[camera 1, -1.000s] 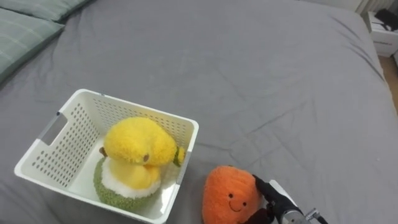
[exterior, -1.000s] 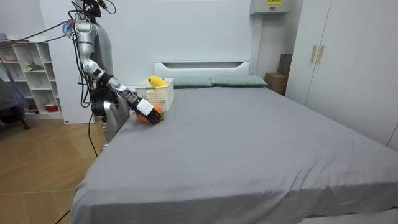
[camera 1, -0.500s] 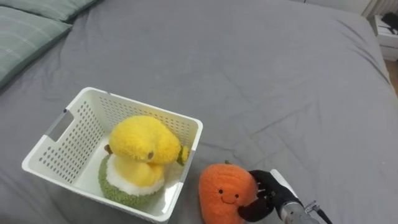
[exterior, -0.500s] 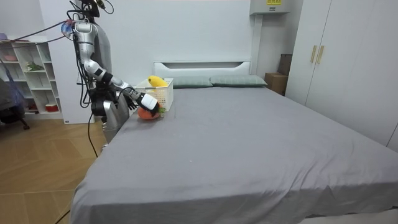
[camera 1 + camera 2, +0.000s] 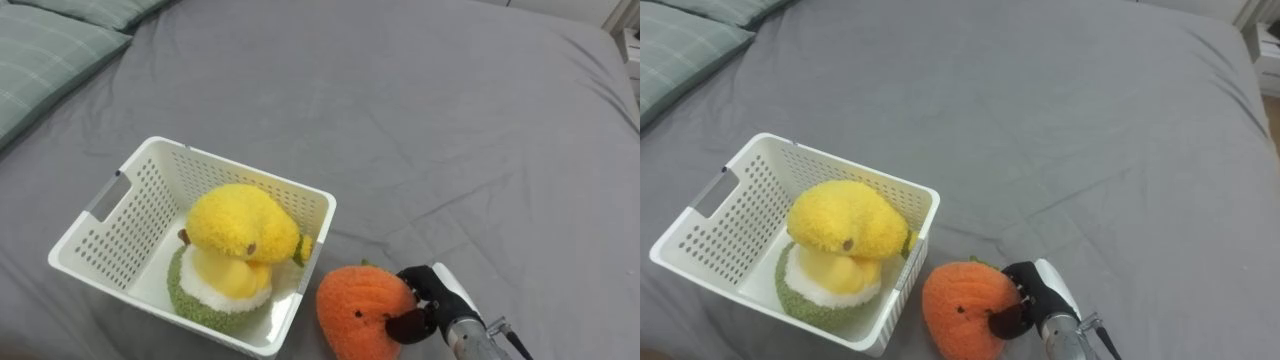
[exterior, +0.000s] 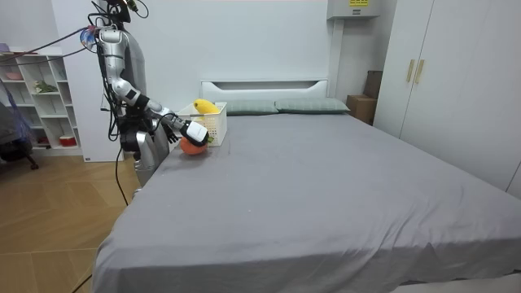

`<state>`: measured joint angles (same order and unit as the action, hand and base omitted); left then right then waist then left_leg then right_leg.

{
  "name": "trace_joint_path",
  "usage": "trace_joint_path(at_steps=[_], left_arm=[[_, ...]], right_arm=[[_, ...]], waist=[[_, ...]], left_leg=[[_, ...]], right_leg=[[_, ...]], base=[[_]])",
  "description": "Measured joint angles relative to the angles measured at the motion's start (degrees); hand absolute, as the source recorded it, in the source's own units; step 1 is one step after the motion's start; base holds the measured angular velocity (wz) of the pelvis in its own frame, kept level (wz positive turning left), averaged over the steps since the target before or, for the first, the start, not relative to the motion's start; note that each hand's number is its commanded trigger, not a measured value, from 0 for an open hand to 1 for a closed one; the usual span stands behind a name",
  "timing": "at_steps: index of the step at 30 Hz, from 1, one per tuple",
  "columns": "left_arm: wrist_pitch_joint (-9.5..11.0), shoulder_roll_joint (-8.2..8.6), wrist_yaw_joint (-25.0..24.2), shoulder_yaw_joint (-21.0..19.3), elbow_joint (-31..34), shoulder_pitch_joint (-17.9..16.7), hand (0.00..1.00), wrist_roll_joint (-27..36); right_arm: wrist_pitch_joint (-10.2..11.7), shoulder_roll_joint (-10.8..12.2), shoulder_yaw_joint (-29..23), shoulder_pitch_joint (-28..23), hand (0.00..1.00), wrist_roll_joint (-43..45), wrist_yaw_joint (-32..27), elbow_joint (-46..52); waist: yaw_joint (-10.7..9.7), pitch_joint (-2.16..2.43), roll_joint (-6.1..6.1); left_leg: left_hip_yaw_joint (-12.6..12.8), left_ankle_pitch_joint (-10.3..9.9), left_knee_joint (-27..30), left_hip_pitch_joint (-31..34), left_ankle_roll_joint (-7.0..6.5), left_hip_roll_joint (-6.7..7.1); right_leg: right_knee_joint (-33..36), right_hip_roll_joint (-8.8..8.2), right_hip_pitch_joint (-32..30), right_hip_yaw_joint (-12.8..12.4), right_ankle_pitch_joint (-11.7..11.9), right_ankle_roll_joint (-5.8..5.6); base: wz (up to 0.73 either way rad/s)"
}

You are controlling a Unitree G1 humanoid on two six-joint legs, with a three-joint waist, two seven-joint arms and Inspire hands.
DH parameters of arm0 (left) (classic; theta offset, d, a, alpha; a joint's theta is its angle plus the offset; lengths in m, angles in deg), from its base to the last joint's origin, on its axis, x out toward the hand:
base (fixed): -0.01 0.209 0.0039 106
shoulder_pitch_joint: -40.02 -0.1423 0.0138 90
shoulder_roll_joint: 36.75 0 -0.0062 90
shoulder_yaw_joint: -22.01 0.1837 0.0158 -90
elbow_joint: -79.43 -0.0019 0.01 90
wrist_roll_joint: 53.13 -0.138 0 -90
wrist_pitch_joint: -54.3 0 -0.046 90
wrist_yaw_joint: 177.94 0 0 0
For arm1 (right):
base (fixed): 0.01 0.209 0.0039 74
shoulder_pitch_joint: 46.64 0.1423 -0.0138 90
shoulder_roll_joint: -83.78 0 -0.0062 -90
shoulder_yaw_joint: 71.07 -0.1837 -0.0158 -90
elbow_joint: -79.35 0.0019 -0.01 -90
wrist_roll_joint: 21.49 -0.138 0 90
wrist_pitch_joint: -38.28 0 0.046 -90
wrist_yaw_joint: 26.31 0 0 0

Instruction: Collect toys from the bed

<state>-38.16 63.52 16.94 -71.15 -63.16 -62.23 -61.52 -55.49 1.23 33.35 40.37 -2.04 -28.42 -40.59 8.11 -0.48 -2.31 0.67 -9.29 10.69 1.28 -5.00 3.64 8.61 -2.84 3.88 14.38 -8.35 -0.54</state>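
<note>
- Orange plush toy (image 5: 358, 312) sits low in the left eye view, right of centre, on the grey bed (image 5: 450, 120) and just beside the near right corner of the white basket (image 5: 125, 225).
- The right robot hand (image 5: 432, 298) comes in from the lower right, its dark fingers (image 5: 408, 322) curled against the toy's right side and clamped on it.
- Inside the basket, a yellow plush (image 5: 240, 225) rests on top of a green-and-white plush (image 5: 205, 300).
- A pale green pillow (image 5: 50, 55) lies in the upper left corner.
- In the room view, the robot stands at the bed's side on the room view's left, arm stretched toward the basket (image 6: 207, 124).
</note>
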Motion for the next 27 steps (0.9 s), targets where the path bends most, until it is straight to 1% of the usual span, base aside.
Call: trace_joint_path(at_steps=[7, 13, 16, 19, 22, 23, 25, 27], left_arm=[[0.0, 0.02, -0.1, 0.0, 0.2, 0.0, 0.0, -0.1], [0.6, 0.11, -0.1, -0.1, 0.9, 0.2, 0.0, -0.1], [0.9, 0.12, -0.1, -0.2, 0.9, 0.2, 0.0, -0.2], [1.5, 0.13, -0.1, -0.4, 0.6, 0.3, 0.0, -0.3], [1.7, -0.03, -0.1, -2.3, -0.6, 0.1, 0.0, -0.9], [1.8, -0.12, -0.1, -2.5, -1.0, 0.2, 0.0, -0.9], [1.8, -0.54, 0.0, -2.5, -2.7, 0.2, 0.0, -0.9], [1.8, -0.66, 0.1, -2.5, -3.9, 0.2, 0.0, -0.9]], right_arm=[[0.0, -0.1, 0.0, -0.1, 1.0, -1.2, 0.2, 0.0], [0.7, -0.1, -0.3, -0.2, 1.0, -1.5, 0.2, 0.0], [1.5, -0.2, -0.9, -0.2, 1.0, -2.4, 0.2, 0.0], [2.0, -0.2, -2.7, -0.4, 1.0, -3.6, 0.1, 0.2], [2.0, -0.2, -4.8, -1.0, 1.0, -3.5, -0.2, 4.7], [2.0, -0.2, -5.2, -1.0, 1.0, -3.6, -0.3, 5.7], [2.7, -0.3, -6.4, -0.9, 1.0, -4.1, -0.4, 8.2], [3.0, -0.6, -7.0, -0.9, 1.0, -7.0, -1.1, 11.2]], waist=[[-0.1, 0.05, -0.08], [-0.1, 0.26, -0.36], [-0.2, 0.26, -0.36], [-0.2, 0.11, -0.11], [-0.6, 0.03, -0.06], [-0.7, 0.02, -0.05], [-1.4, 0.07, -0.13], [-1.6, 0.09, -0.41]], left_leg=[[-0.1, 0.0, 0.2, 0.1, 0.01, 0.02], [0.6, 0.0, 0.1, -0.1, -0.04, -0.05], [0.6, 0.0, 0.0, -0.6, -0.05, -0.05], [0.6, 0.0, -0.1, -1.2, -0.05, -0.03], [0.6, 0.0, -0.3, -1.6, -0.04, -0.03], [0.6, 0.0, -0.3, -1.6, -0.04, -0.03], [0.6, 0.0, -0.3, -1.6, -0.04, -0.02], [0.6, 0.0, -0.3, -1.7, -0.05, -0.02]], right_leg=[[0.0, -0.02, 0.0, 0.1, 0.0, -0.01], [0.1, -0.08, 0.1, -0.1, 0.0, -0.05], [0.1, -0.08, 0.3, -0.2, 0.0, -0.08], [0.0, -0.08, 0.9, -0.2, -0.1, -0.09], [0.0, -0.07, 1.1, -0.3, -0.1, -0.13], [0.0, -0.06, 1.1, -0.4, -0.1, -0.13], [0.0, -0.05, 1.1, -0.5, -0.1, -0.13], [0.0, -0.05, 1.1, -0.4, -0.1, -0.13]], base=[[0.0], [-0.03], [0.0], [0.0], [-0.01], [0.0], [0.0], [0.0]])
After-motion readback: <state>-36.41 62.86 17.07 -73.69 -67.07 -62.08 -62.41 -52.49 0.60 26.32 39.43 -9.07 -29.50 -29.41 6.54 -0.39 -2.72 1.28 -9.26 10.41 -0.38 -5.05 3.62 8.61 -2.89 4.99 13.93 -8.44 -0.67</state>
